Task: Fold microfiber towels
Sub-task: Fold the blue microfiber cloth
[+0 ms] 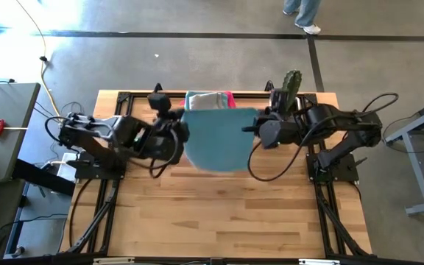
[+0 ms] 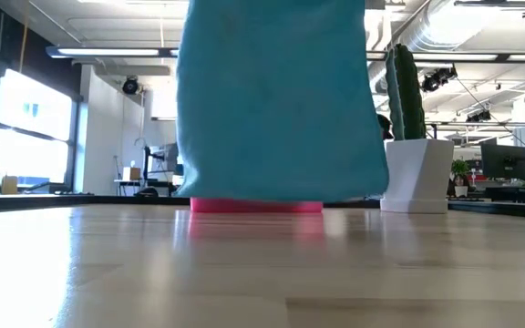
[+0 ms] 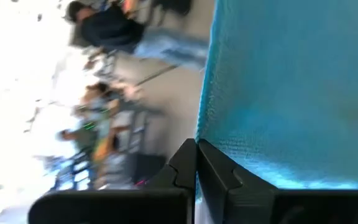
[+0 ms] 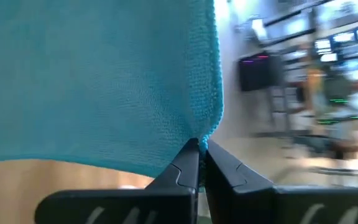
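Note:
A teal-blue microfiber towel (image 1: 218, 141) hangs spread between my two grippers over the far middle of the table. In the low view the towel (image 2: 276, 100) fills the centre, its lower edge clear of the tabletop. My left gripper (image 1: 182, 126) is shut on its upper left corner and my right gripper (image 1: 250, 129) on its upper right corner. Behind it, the pink tray (image 1: 231, 97) at the far edge holds more folded towels (image 1: 206, 101). My left gripper (image 3: 196, 152) pinches the towel's upper corner (image 3: 206, 138) between its two fingertips, coming roughly level from the table's left. The cloth hangs below, lifted clear. My right gripper (image 4: 201, 152) pinches the opposite upper corner (image 4: 205, 132) between its fingertips, coming from the table's right and slanting a little down. The towel hangs flat from the hold.
A cactus in a white pot (image 2: 416, 173) stands at the far right, close to my right arm. The pink tray's front (image 2: 255, 206) shows under the towel's edge. Bare wood (image 1: 219, 213) lies nearer the front edge. A person's legs (image 1: 304, 15) show beyond the table.

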`<state>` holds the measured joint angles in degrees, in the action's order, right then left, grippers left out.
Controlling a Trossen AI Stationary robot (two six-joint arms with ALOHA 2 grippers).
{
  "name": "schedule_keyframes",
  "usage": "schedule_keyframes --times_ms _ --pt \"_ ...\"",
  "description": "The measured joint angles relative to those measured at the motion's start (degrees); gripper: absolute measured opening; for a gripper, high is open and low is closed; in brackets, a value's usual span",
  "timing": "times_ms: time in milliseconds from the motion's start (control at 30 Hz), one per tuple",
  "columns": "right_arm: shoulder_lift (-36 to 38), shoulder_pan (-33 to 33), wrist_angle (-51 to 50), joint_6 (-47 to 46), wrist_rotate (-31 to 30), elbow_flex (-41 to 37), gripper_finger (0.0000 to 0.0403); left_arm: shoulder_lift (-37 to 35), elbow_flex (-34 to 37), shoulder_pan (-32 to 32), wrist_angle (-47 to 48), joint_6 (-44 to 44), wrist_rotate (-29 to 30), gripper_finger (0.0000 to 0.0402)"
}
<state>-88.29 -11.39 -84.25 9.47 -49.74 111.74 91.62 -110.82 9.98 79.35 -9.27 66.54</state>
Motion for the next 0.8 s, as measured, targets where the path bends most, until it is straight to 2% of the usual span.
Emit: schedule_keyframes --times_ms 133,233,367,433,533,700,800 --pt "0.0 1.8 2.0 3.9 -7.5 0.0 0.0 1.0 0.0 -3.8 -0.5 -3.2 5.9 0.0" --pt "0.0 2.2 0.5 -0.2 -5.3 0.0 0.0 1.3 0.0 -4.1 -0.6 -0.4 3.4 0.0" --pt "-0.4 0.8 -6.3 -13.4 6.6 -0.1 0.0 1.3 0.1 -0.5 -0.3 7.9 -8.3 0.0" --pt "-0.6 -0.3 -5.0 -19.7 13.5 -1.5 0.0 1.3 0.6 1.5 -0.3 16.0 -17.2 0.0" --pt "-1.3 -3.0 -4.0 -23.6 22.4 -5.1 0.0 1.7 3.3 4.4 -0.7 25.0 -28.5 0.0" --pt "-2.7 -8.3 -2.9 -35.8 34.8 -16.5 0.0 5.3 9.7 10.0 -5.9 32.1 -36.2 0.0" --pt "-2.9 -12.1 3.6 -41.4 40.0 -24.4 0.0 8.3 12.6 13.1 -9.8 35.5 -41.2 0.0"
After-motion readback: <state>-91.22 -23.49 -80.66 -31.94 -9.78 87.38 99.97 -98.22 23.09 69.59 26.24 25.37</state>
